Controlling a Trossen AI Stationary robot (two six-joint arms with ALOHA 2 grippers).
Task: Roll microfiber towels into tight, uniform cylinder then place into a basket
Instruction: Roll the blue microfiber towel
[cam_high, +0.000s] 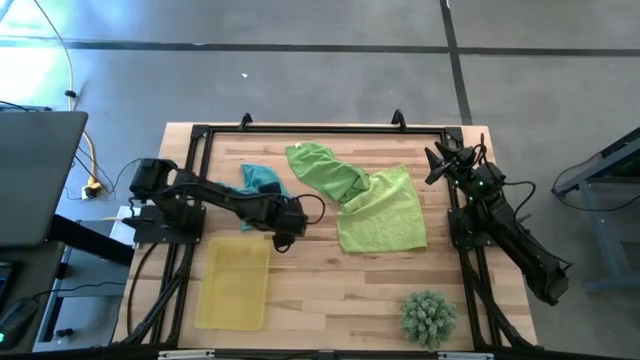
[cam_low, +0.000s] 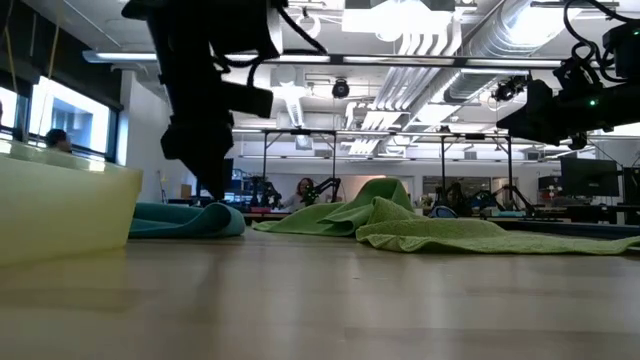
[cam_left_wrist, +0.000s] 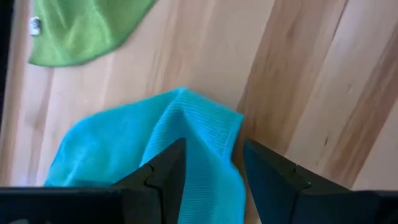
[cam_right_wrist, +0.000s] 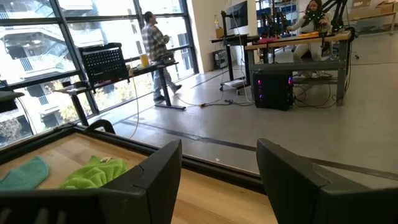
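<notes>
The teal microfiber towel (cam_high: 260, 180) lies crumpled on the table at the far left. My left gripper (cam_left_wrist: 214, 146) points steeply down at its near right corner (cam_left_wrist: 208, 124). The fingers are open, with a raised fold of the cloth between them. In the low view the gripper (cam_low: 215, 190) stands just above the towel's bunched end (cam_low: 222, 216). Two lime green towels (cam_high: 322, 168) (cam_high: 385, 215) lie spread and overlapping at the table's middle. The yellow basket (cam_high: 235, 300) sits near the front left. My right gripper (cam_right_wrist: 219, 149) is open, level and parked at the far right. My left gripper stands over the teal towel's corner fold (cam_left_wrist: 211, 168), one finger on each side of it, coming from above at a slant. The cloth runs under the fingertips and out of the picture, so I cannot tell whether they touch it. The towel lies on the table.
A spiky green ball plant (cam_high: 428, 315) stands at the front right. Black frame rails (cam_high: 320, 130) run round the table's edges. Bare wood shows between the basket and the plant.
</notes>
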